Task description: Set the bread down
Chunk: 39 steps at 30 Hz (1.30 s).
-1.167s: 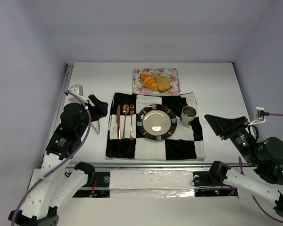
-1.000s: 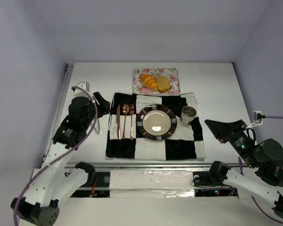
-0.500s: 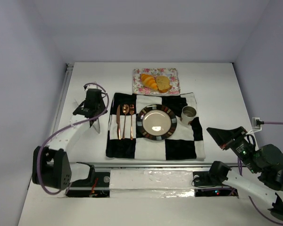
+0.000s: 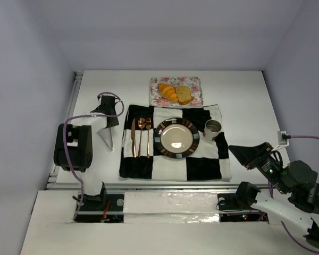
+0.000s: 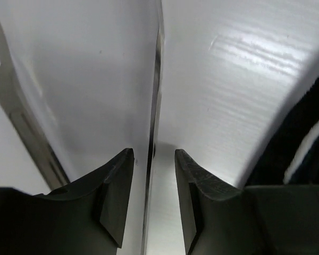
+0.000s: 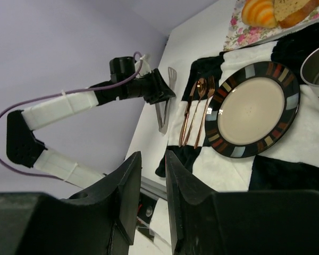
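Observation:
The golden croissant (image 4: 167, 92) and the brown-crusted bread slice (image 4: 184, 94) lie side by side on a floral tray (image 4: 195, 84) at the back. Both also show in the right wrist view, the croissant (image 6: 259, 11) left of the slice (image 6: 292, 9). The dark-rimmed plate (image 4: 160, 139) sits bare on the checkered mat. My left gripper (image 4: 111, 119) is open, low over the head of metal tongs (image 4: 107, 137) left of the mat; its jaws (image 5: 153, 154) straddle a thin tong blade (image 5: 155, 79) without touching it. My right gripper (image 4: 233, 149) hovers at the mat's right edge, empty, jaws (image 6: 153, 156) a narrow gap apart.
A black-and-white checkered mat (image 4: 202, 164) holds copper cutlery (image 4: 141, 137) left of the plate and a metal cup (image 4: 212, 128) to its right. The left arm (image 4: 74, 139) reaches along the table's left side. White walls stand on three sides.
The left arm has bent at the elbow and its gripper has come down onto the tongs. The right gripper has drifted slightly lower. The bread has not moved.

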Motion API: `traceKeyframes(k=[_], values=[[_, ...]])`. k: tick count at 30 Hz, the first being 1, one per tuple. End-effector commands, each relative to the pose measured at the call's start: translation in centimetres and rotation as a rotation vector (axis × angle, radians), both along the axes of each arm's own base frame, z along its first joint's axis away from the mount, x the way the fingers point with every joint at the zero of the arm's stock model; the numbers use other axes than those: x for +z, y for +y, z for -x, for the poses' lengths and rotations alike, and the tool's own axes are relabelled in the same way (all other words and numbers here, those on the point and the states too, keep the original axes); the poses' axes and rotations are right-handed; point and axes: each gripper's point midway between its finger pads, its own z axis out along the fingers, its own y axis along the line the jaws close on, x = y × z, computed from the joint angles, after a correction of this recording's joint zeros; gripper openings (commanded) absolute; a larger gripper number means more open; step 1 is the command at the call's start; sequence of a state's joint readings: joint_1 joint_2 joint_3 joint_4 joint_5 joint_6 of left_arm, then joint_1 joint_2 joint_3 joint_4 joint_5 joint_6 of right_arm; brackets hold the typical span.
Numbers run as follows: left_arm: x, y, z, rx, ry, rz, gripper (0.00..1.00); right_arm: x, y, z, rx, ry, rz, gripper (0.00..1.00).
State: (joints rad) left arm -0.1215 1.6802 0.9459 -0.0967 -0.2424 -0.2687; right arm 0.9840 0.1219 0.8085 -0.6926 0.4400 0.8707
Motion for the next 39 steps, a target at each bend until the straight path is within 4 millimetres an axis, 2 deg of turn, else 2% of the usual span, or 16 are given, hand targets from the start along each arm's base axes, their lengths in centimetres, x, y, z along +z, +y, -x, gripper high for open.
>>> traceKeyframes(k=[1,7,9,12,15,18,19,21,22,24,25,26,28,32,34,39], values=[[1.4,0.6,-3.4,0.002,-0.076,-0.037,0.34,0.1,0.5,0.0,0.017,-0.004,0.007,0.31],[0.2,0.4,-4.9,-0.004,-0.065,-0.043,0.18,-0.9,1.7,-0.2,0.045,0.022,0.034,0.31],[0.1,0.7,-5.0,-0.001,-0.065,-0.057,0.02,-1.6,2.5,-0.3,0.062,0.038,0.052,0.32],[0.4,1.0,-4.9,0.003,-0.07,-0.075,0.0,-2.1,3.6,-0.6,0.085,0.053,0.072,0.34],[3.4,1.1,-5.3,0.02,-0.141,-0.071,0.0,-2.8,5.5,-0.9,0.138,0.067,0.131,0.45],[8.7,0.5,-5.4,0.033,-0.279,-0.01,0.0,-2.9,7.9,-0.8,0.226,0.075,0.186,0.56],[12.4,-0.3,-5.2,0.013,-0.372,0.043,0.0,-3.9,9.3,-1.2,0.251,0.104,0.228,0.61],[15.4,-1.6,-4.4,-0.009,-0.462,0.137,0.0,-3.6,11.4,-1.4,0.311,0.087,0.228,0.76],[19.3,-3.3,-3.5,-0.077,-0.561,0.226,0.0,-4.5,12.7,-1.8,0.339,0.102,0.252,0.8],[22.2,-5.6,-1.9,-0.168,-0.654,0.348,0.0,-3.0,15.1,-2.2,0.383,0.047,0.159,0.97],[25.6,-7.8,0.3,-0.261,-0.732,0.476,0.0,-2.5,15.8,-2.5,0.39,0.026,0.117,1.0],[26.6,-9.0,1.3,-0.317,-0.786,0.545,0.0,0.1,17.1,-3.0,0.4,-0.061,0.013,1.0],[29.8,-12.0,5.0,-0.488,-0.855,0.702,0.0,0.7,18.6,-3.1,0.436,-0.088,-0.052,1.0],[33.5,-15.4,11.1,-0.686,-0.948,1.048,0.0,3.2,21.5,-4.2,0.469,-0.161,-0.161,1.0],[34.5,-15.9,13.4,-0.75,-0.979,1.14,0.0,2.8,22.8,-4.9,0.477,-0.146,-0.172,1.0],[35.6,-16.4,16.9,-0.849,-1.023,1.299,0.0,2.6,25.4,-4.8,0.562,-0.146,-0.199,1.0]])
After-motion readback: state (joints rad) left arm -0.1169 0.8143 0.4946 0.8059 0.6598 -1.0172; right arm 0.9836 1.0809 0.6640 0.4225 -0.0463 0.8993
